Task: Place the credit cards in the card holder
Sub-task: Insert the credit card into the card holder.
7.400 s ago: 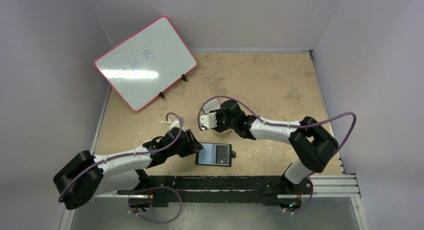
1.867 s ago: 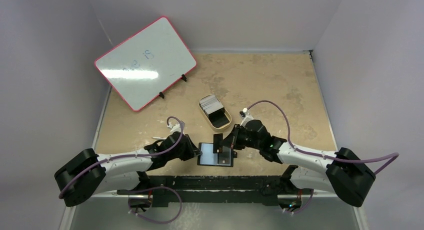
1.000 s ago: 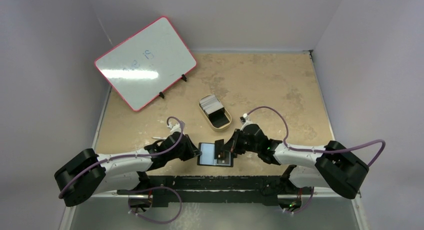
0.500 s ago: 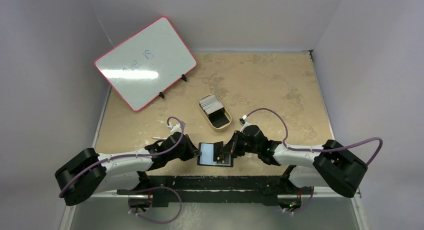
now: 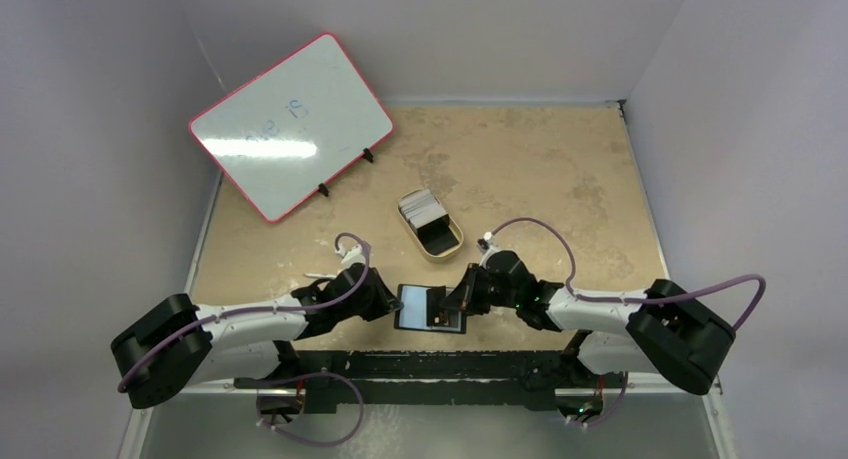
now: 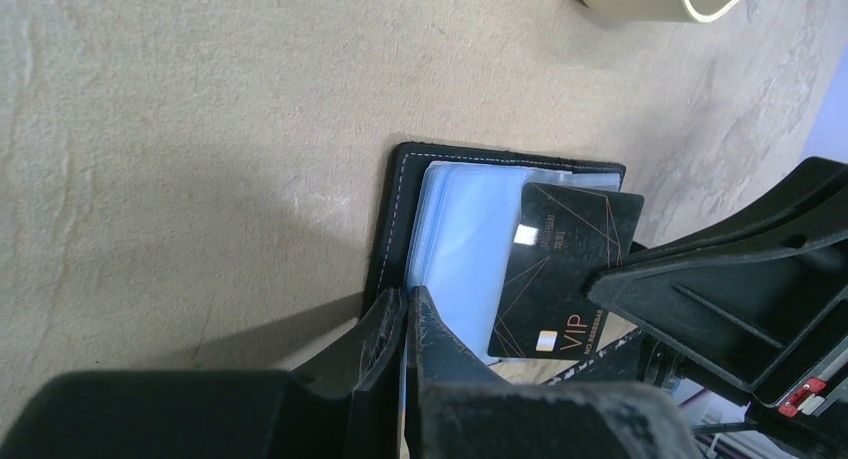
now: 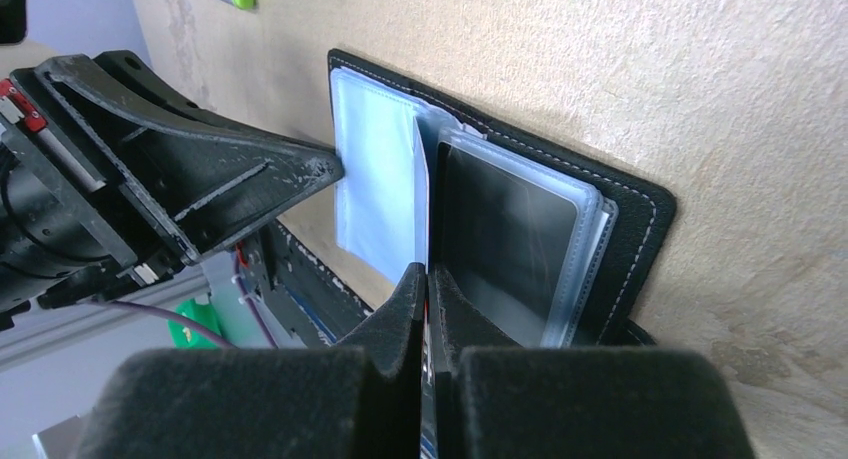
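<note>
Black folding card holder (image 5: 428,307) lies open on the tan mottled surface (image 5: 540,169), near edge, bluish clear sleeves up. Left gripper (image 6: 405,309) is pinched narrow on a sleeve leaf, pinning it. Right gripper (image 7: 427,279) is clamped on one thin black VIP card (image 6: 560,269), angled over the sleeves; can't tell if it's pocketed. Stack of whitish-grey cards (image 5: 421,206) sits in the tan oval tin (image 5: 456,243), well apart. Cards probably light, stiff, slick, so grip the short edge. Sleeves floppy, may buckle.

card holder (image 7: 640,224): matt stitched leather | sleeves (image 7: 375,189): glossy plastic | table (image 7: 600,59): rough
</note>
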Motion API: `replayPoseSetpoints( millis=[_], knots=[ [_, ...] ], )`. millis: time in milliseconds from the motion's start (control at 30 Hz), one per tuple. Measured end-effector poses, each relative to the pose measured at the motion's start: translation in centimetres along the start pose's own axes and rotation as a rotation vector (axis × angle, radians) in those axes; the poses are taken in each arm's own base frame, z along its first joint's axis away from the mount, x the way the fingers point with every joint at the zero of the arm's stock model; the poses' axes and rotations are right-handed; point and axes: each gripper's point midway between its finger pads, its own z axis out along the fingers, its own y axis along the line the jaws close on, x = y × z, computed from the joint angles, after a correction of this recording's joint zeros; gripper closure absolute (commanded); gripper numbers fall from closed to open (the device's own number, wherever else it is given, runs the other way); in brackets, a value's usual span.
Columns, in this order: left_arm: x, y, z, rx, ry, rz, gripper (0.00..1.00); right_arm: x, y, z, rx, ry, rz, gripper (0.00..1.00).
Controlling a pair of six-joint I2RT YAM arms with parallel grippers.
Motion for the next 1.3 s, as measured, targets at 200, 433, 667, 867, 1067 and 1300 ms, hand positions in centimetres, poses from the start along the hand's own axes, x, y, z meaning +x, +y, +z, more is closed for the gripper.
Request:
replayPoseSetpoints(
  millis=[200, 433, 667, 867, 1067, 1300],
  knots=[
    [-0.3, 0.0, 0.0, -0.006, -0.022, -0.008, 1.0, 0.4, -0.6, -0.1, 0.009, 0.005, 0.01, 1.0],
    [-0.2, 0.0, 0.1, -0.011, -0.025, -0.007, 1.0, 0.3, -0.5, -0.2, 0.001, -0.001, 0.019, 1.0],
    [-0.2, -0.1, 0.1, -0.014, -0.033, 0.0, 1.0, 0.2, -0.4, -0.1, -0.002, -0.008, 0.032, 1.0],
    [-0.2, -0.3, 0.3, -0.022, -0.033, 0.003, 1.0, 0.3, -0.6, 0.7, -0.008, -0.009, 0.053, 1.0],
    [-0.2, -0.3, 0.4, -0.025, -0.036, -0.01, 1.0, 0.1, -0.3, 1.0, -0.029, -0.013, 0.052, 1.0],
    [-0.2, -0.5, 0.1, -0.016, -0.043, -0.032, 1.0, -0.1, -0.2, 1.5, -0.029, -0.017, 0.05, 0.96]
  ],
)
